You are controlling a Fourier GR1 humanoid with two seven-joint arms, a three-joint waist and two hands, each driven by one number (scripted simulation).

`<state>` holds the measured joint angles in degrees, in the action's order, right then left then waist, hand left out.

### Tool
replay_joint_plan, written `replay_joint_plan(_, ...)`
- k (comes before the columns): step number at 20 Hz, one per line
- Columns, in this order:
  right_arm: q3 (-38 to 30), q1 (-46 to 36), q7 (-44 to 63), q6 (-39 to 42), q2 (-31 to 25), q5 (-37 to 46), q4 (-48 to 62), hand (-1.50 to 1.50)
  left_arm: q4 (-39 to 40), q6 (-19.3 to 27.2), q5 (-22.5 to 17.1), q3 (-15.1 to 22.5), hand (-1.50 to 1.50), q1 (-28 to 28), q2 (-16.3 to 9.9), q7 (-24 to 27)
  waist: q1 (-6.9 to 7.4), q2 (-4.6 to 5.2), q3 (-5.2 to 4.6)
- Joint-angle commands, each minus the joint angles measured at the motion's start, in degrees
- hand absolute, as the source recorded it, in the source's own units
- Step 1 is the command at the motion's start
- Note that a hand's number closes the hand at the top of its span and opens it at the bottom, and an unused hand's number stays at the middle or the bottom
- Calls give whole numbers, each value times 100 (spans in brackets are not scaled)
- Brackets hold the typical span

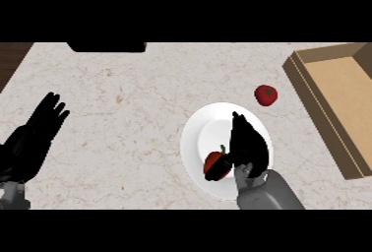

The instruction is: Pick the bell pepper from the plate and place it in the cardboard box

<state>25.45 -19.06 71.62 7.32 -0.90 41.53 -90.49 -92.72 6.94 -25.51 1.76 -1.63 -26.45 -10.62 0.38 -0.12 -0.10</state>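
Note:
A red bell pepper (215, 161) with a green stem lies on the lower left part of a white plate (200, 128) at the counter's middle. My right hand (248, 142) is over the plate, just right of the pepper. Its fingers stretch straight toward the far rim, and its thumb reaches left across the pepper's lower side, hiding part of it. The hand is open and the pepper rests on the plate. The cardboard box (328, 88) stands open at the right edge of the counter. My left hand (38, 129) rests open at the left, fingers up.
A red tomato (266, 94) lies on the counter between the plate and the box. A dark object (108, 47) sits at the counter's far edge. A strip of dark wood (10, 59) shows at the upper left corner.

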Motion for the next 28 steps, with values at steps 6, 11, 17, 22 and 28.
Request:
replay_joint_plan(6,193,-139,1361,69,85,-151,272,-150,68,-113,95,35,0,12,128,79,-22,-11,-1)
replay_joint_plan(11,52,-121,1362,239,85,-358,337,-150,-33,-167,87,-52,0,262,170,149,-18,-13,1)
replay_joint_plan(17,211,-114,1278,-77,85,-394,704,-150,-163,-162,80,-104,0,116,121,-162,6,1,8)
replay_joint_plan(22,300,76,1361,-190,85,-320,543,-150,-210,-85,173,-157,0,144,205,-115,6,-9,9)
replay_joint_plan(28,463,-155,1177,-483,85,-163,1019,150,-249,4,443,14,0,178,414,-37,27,6,9)
